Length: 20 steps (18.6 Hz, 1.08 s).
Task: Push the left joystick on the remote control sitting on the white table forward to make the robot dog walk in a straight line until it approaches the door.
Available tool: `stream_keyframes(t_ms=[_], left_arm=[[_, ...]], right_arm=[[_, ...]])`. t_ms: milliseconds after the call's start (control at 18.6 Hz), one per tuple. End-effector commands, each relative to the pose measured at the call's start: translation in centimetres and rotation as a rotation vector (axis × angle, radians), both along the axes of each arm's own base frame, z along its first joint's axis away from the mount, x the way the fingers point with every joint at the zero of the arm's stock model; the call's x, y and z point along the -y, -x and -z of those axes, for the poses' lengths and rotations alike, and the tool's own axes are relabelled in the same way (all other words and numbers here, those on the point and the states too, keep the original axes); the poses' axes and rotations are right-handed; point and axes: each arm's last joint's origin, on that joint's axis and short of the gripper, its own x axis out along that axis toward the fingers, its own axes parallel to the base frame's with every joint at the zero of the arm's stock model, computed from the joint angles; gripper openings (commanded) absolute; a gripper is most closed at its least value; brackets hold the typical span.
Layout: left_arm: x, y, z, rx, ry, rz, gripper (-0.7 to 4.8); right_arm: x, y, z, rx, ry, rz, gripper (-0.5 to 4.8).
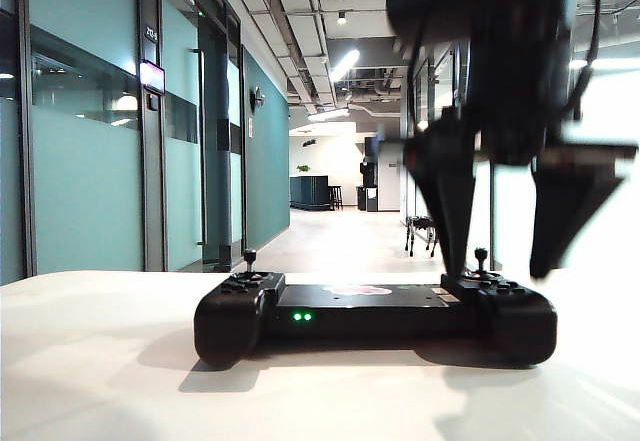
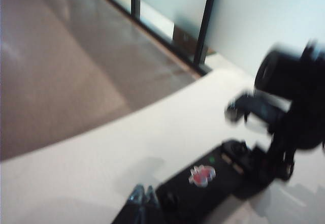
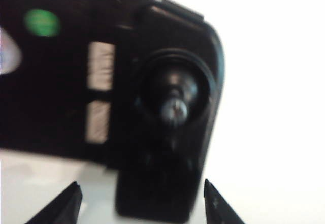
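White and smooth, the white table fills the front of the exterior view. On it, near the front, lies the remote control, wide and black, with two green lights on its near edge and a pinkish-red logo on top. The left joystick stands up straight on the left end, with nothing touching it. The right thumbstick stands on the other end.

Above that right end hangs the right gripper. Its two dark fingers point down and stand wide apart, one on each side of the right thumbstick, holding nothing. In the right wrist view the two tips sit apart on either side of the controller's right grip.

The left gripper shows only as blurry tips in the left wrist view, beside one end of the remote control. It is closed.

Farther back, a long hallway runs away with teal glass walls on the left. The robot dog stands far down the hallway floor, small and dark.
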Motion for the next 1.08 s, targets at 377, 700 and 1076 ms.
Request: stream_keyframes(t_ms=[377,700,1076], left_arm=[[-0.4,1.7,1.4,-0.104,-0.032,-0.003,-0.05],[-1.0,2.9,4.0,0.020,0.019,-0.034,-0.05],[-1.6,3.5,7.3,0.202,0.063,-0.106,-0.05]], right_arm=[[3.2,4.4,-9.0,0.197,-0.082,-0.101,-0.01],[5.1,7.0,-10.6,0.662,-0.260,-0.208,-0.01],[5.1,7.0,-11.5,0.743,-0.366,-0.068,0.15]])
